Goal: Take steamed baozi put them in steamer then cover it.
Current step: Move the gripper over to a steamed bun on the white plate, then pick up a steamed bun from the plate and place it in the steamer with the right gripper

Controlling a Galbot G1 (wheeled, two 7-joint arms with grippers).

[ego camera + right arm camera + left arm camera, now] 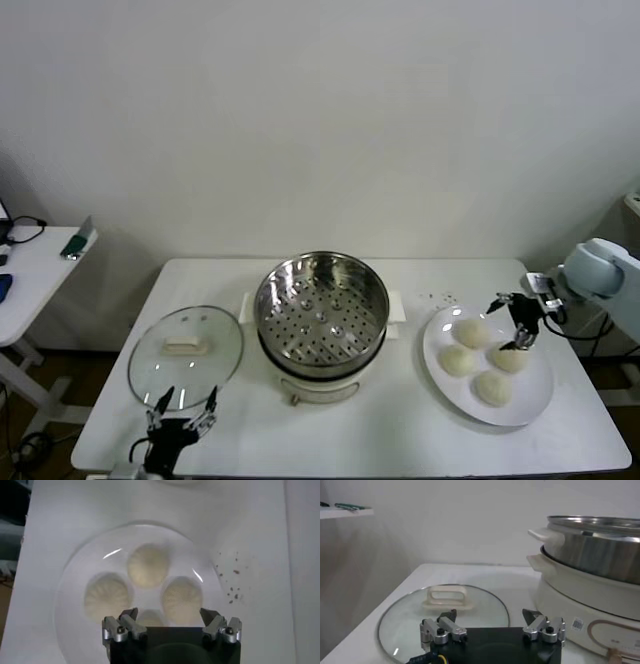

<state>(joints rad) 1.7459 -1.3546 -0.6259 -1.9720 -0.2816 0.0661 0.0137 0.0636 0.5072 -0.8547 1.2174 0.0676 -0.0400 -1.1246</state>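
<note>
Four cream-white baozi lie on a white plate (531, 396) at the right: one at the back (471, 331), one on the left (457, 361), one on the right (509, 359), one in front (492, 388). My right gripper (517, 322) hangs open just above them. In the right wrist view it (169, 616) is open over the buns (147, 565), and the nearest bun (150, 617) is partly hidden. The steel steamer basket (321, 305) sits empty on its cream pot base (590, 600) at the table's middle. My left gripper (183, 405) is open and empty at the front left.
The glass lid (186, 355) with a cream handle (445, 598) lies flat left of the steamer, just beyond my left gripper (490, 616). Dark specks (438, 297) dot the table behind the plate. A small side table (40, 262) stands far left.
</note>
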